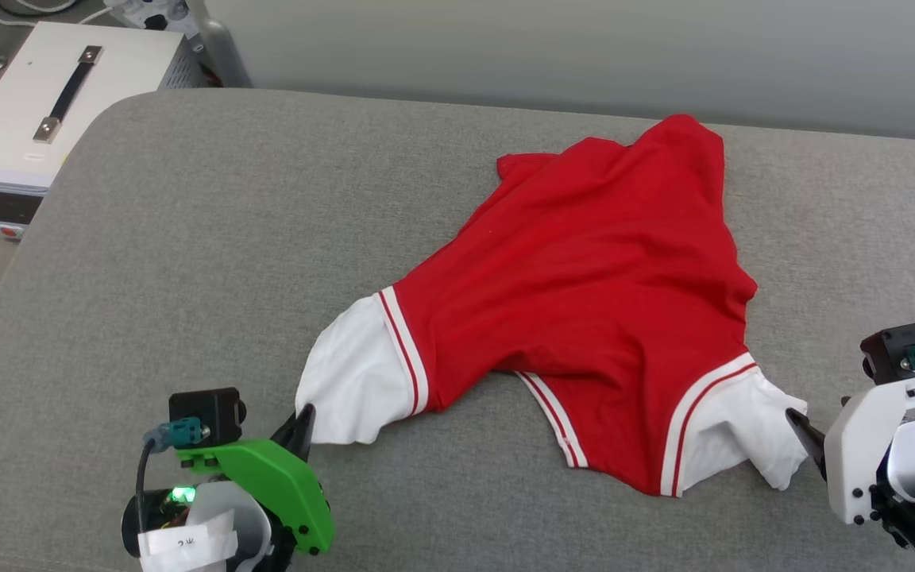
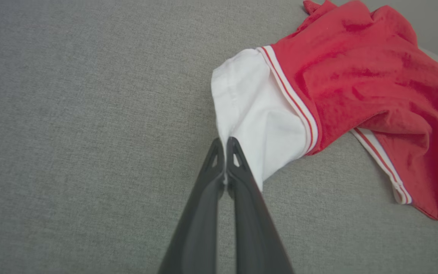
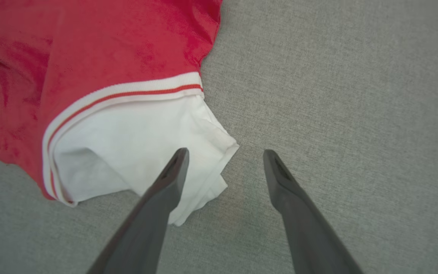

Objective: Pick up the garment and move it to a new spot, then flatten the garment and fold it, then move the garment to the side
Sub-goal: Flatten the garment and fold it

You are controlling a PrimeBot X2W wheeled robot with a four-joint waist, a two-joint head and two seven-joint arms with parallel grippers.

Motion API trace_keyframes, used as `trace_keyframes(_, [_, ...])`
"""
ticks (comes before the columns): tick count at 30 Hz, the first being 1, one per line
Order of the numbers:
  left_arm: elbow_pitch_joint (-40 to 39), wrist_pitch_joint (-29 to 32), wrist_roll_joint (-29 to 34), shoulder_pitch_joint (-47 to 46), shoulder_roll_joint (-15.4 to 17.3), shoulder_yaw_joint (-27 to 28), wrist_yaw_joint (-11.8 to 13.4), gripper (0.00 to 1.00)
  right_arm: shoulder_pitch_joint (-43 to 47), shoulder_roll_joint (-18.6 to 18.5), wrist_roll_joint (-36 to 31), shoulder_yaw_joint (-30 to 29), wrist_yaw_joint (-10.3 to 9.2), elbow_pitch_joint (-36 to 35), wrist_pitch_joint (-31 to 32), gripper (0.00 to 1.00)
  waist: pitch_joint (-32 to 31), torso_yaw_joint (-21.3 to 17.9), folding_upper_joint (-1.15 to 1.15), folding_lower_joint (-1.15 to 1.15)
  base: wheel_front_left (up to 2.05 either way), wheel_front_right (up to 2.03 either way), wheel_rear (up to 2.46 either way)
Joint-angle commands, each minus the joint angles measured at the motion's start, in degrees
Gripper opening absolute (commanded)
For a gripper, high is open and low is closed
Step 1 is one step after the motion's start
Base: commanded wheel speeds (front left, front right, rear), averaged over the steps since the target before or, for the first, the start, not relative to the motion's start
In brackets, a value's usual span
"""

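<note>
Head view: the garment [image 1: 584,302], a red T-shirt with white sleeves and red-and-white striped trim, lies rumpled on the grey fabric-covered table [image 1: 227,238], right of centre. Its hem end points to the upper right of the frame and reaches close to the table's far edge, beyond which stands a pale wall [image 1: 584,48]. Both sleeves point toward the bottom of the frame.

The left pincer [image 1: 304,421], at the lower left, is closed, its tips pinching the lower corner of the left-hand white sleeve. The right pincer [image 1: 799,421], at the lower right, stands open with one dark finger touching the outer corner of the other sleeve.

A wide stretch of bare table lies in the left and upper-left part of the frame, ending in a rounded corner. Past that corner sits a white box with a black handle [image 1: 52,103]. A narrower bare strip runs along the bottom between the two sleeves, and another to the right of the shirt.

Left wrist view: the closed pincer [image 2: 224,142] grips the sleeve's edge, with the garment [image 2: 356,76] at upper right and bare table to the left.

Right wrist view: the open pincer [image 3: 225,152] straddles the sleeve corner. One finger overlies white cloth of the garment [image 3: 108,45], and the other is over bare table.
</note>
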Motion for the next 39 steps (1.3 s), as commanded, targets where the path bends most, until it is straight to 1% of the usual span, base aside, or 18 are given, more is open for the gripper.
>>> trace_keyframes(1, [-0.2, -0.1, 0.4, -1.1, -0.2, -0.1, -0.3, 0.00, -1.4, -1.2, 0.6, 0.9, -0.06, 1.1, 1.9, 1.00, 1.2, 1.6, 0.00, 0.00, 0.00, 0.00, 0.00])
trace_keyframes(5, [0.0, -0.4, 0.3, -1.7, -0.5, -0.7, -0.7, 0.00, -4.2, -2.8, 1.1, 2.4, -0.06, 4.6, 5.1, 1.00, 2.4, 3.2, 0.00, 0.00, 0.00, 0.00, 0.00])
trace_keyframes(14, [0.6, -1.6, 0.6, -3.5, -1.0, -1.7, -1.3, 0.00, -6.7, -3.7, 0.3, 4.7, -0.06, 10.9, 3.5, 1.00, 4.8, 5.8, 0.00, 0.00, 0.00, 0.00, 0.00])
trace_keyframes(15, [0.7, -1.7, 0.6, -3.7, -1.1, -1.8, -1.3, 0.00, -6.9, -3.8, 0.4, 4.8, -0.06, 11.4, 3.3, 0.60, 5.1, 5.9, 0.00, 0.00, 0.00, 0.00, 0.00])
trace_keyframes(16, [0.8, -1.8, 0.6, -3.8, -1.1, -2.0, -1.3, 0.00, -7.1, -3.9, 0.4, 4.9, -0.06, 11.8, 3.1, 0.36, 5.2, 6.1, 0.00, 0.00, 0.00, 0.00, 0.00])
trace_keyframes(17, [0.9, -1.9, 0.6, -4.0, -1.2, -2.1, -1.4, 0.00, -7.3, -4.2, 0.4, 5.1, -0.06, 12.2, 2.7, 0.00, 5.4, 6.2, 0.00, 0.00, 0.00, 0.00, 0.00])
trace_keyframes(24, [2.0, -2.7, 0.6, -4.8, -1.7, -2.6, -1.4, 0.00, -10.3, -7.6, 0.2, 5.4, -0.06, 11.9, 0.6, 0.00, 5.5, 6.8, 0.00, 0.00, 0.00, 0.00, 0.00])
trace_keyframes(25, [2.1, -2.9, 0.6, -5.0, -1.8, -2.6, -1.5, 0.00, -11.0, -8.4, 0.3, 5.5, -0.06, 11.6, 0.5, 0.00, 5.4, 7.0, 0.00, 0.00, 0.00, 0.00, 0.00])
trace_keyframes(26, [2.3, -3.1, 0.5, -5.2, -2.0, -2.8, -1.6, 0.00, -12.4, -10.2, 0.4, 6.1, -0.06, 11.1, 0.4, 0.00, 5.4, 7.3, 0.00, 0.00, 0.00, 0.00, 0.00])
trace_keyframes(29, [2.6, -3.4, 0.4, -5.7, -2.2, -3.1, -1.8, 0.00, -15.0, -12.9, 0.1, 7.9, -0.06, 9.9, 0.9, 0.00, 5.7, 8.0, 0.00, 0.00, 0.00, 0.00, 0.00])
trace_keyframes(35, [3.3, -4.3, 0.1, -6.7, -2.6, -3.5, -2.4, 0.00, -22.3, -16.9, 1.5, 14.4, -0.06, 10.7, 3.0, 0.00, 7.3, 9.9, 0.00, 0.00, 0.00, 0.00, 0.00])
trace_keyframes(39, [4.2, -4.8, 0.0, -7.7, -3.1, -4.0, -2.8, 0.00, -27.5, -19.0, 2.4, 21.4, -0.06, 14.7, 3.1, 0.00, 8.4, 11.5, 0.00, 0.00, 0.00, 0.00, 0.00])
